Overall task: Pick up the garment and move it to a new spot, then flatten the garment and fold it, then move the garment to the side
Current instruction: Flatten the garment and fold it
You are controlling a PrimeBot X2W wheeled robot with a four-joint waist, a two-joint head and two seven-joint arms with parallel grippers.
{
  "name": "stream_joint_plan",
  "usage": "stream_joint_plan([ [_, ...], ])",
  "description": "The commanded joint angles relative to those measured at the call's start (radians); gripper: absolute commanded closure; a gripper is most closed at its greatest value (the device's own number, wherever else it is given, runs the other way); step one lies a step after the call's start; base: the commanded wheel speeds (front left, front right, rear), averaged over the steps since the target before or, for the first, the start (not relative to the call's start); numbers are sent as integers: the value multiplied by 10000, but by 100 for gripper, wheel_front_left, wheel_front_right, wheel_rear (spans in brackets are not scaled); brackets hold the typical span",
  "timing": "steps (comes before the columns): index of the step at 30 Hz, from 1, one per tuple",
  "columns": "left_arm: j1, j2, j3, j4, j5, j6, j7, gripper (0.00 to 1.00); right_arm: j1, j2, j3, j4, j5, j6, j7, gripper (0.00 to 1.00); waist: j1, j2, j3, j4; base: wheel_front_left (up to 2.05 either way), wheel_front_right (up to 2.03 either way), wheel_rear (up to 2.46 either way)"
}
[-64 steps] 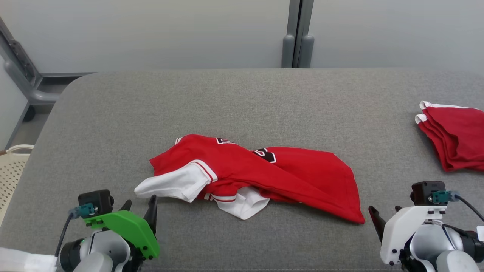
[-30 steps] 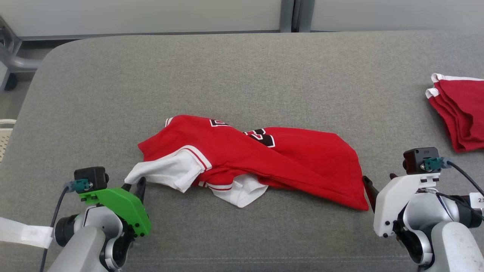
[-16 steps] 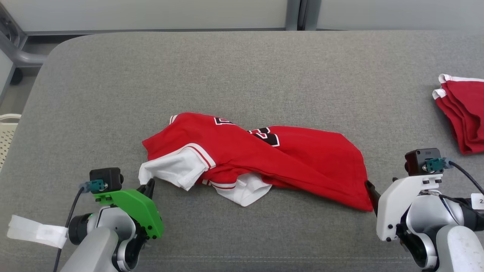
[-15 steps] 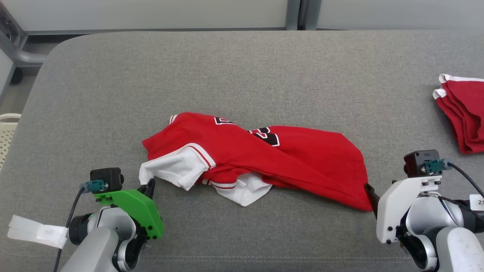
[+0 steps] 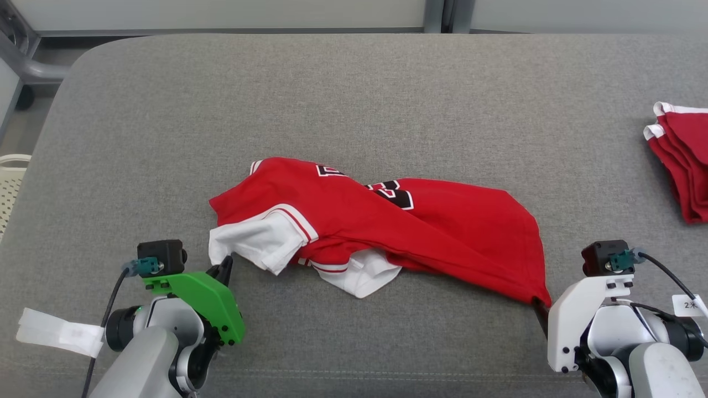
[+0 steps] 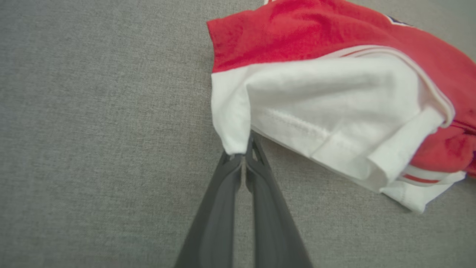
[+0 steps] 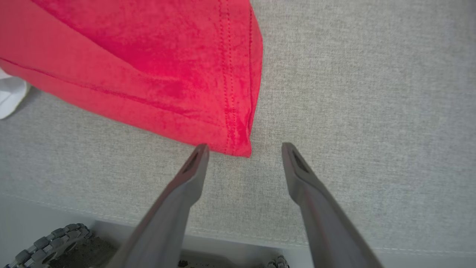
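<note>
The garment (image 5: 381,226) is a crumpled red jersey with white sleeves and black lettering, lying mid-table. My left gripper (image 5: 224,268) is shut on the tip of the white sleeve (image 6: 238,123) at the garment's left end; in the left wrist view the two fingers (image 6: 245,163) pinch the sleeve's lowest corner. At the red hem corner (image 7: 238,145) on the right end, my right gripper (image 7: 245,149) stands open, the corner lying just ahead of the gap and nearer the left fingertip. In the head view the right gripper (image 5: 539,309) is mostly hidden behind its white mount.
The grey fabric table (image 5: 354,99) spreads wide behind the garment. A folded stack of red garments (image 5: 683,160) lies at the right edge. A pale perforated basket (image 5: 8,188) stands off the left edge. The table's front edge (image 7: 238,238) runs close under my right gripper.
My left gripper closed on the white sleeve tip and has shifted slightly right with it. The right gripper stayed open by the hem corner. The head camera shifted.
</note>
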Motion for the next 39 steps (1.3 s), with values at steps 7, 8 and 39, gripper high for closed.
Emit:
stream_joint_plan([
  [7,-308,-78,-66,150,-2,-119,-90,97,-350,-29,-130,693,-87,-1,-511,0,0,0,190,85,0,0,0],
  [8,-318,-85,-72,169,-8,-126,-96,95,-385,-29,-142,767,-82,-1,-536,6,0,0,202,89,0,0,0],
  [39,-386,-25,-201,410,-110,-87,-193,87,-941,-29,-172,1972,96,-1,-1084,63,0,0,160,192,0,0,0],
])
